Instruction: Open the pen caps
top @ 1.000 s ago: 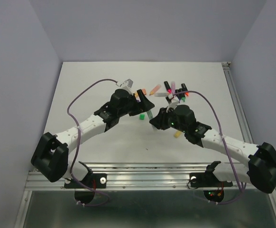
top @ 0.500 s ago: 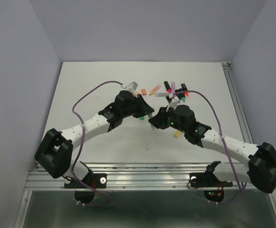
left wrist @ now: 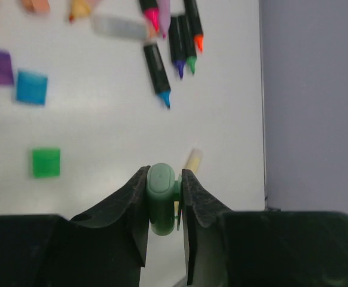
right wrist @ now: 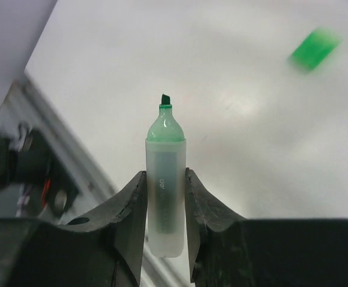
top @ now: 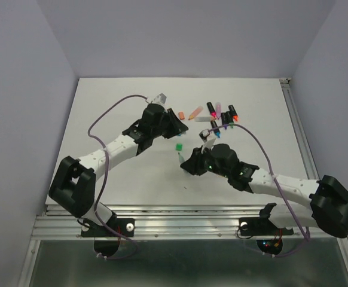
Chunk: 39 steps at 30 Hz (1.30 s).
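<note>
With my left gripper (left wrist: 162,190) clamped on the green cap (left wrist: 161,179) at bottom centre and my right gripper (right wrist: 165,200) clamped on the bared mint pen (right wrist: 165,146), this pair is apart; the bare-tipped pens (left wrist: 161,75) at upper centre and loose caps (left wrist: 30,88) at left suggest few remain.

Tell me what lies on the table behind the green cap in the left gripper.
The left gripper clamps the green cap. Beyond it a pale yellow piece lies on the table, its near end hidden by the cap and a finger; cap or pen, I cannot tell.
</note>
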Available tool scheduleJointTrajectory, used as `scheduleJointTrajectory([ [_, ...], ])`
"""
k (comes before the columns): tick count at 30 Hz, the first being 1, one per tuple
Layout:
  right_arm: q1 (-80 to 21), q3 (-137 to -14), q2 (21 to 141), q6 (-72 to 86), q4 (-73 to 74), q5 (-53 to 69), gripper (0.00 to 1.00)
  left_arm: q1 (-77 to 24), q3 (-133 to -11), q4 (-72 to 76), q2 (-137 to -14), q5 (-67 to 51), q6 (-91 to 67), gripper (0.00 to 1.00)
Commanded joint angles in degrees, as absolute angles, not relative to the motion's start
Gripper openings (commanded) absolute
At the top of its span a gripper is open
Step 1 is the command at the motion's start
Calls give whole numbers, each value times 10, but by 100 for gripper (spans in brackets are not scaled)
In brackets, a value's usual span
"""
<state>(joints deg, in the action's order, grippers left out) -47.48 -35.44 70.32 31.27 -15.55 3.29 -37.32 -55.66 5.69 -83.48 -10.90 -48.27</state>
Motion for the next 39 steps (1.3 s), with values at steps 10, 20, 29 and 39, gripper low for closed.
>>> scheduleJointTrajectory([
  [10, -615, -309, 629, 368, -108, 31, 1, -274, -682, 121, -868, -33, -456, 0],
  [20, -543, -361, 651, 338, -36, -62, 1, -275, -601, 56, -853, -37, -374, 2],
  [29, -429, -485, 810, 242, 31, -156, 1, -276, -572, 33, -912, -11, -348, 4],
  [39, -327, -650, 1006, 167, 31, -121, 1, -275, -627, 1, -1010, -9, -342, 6],
])
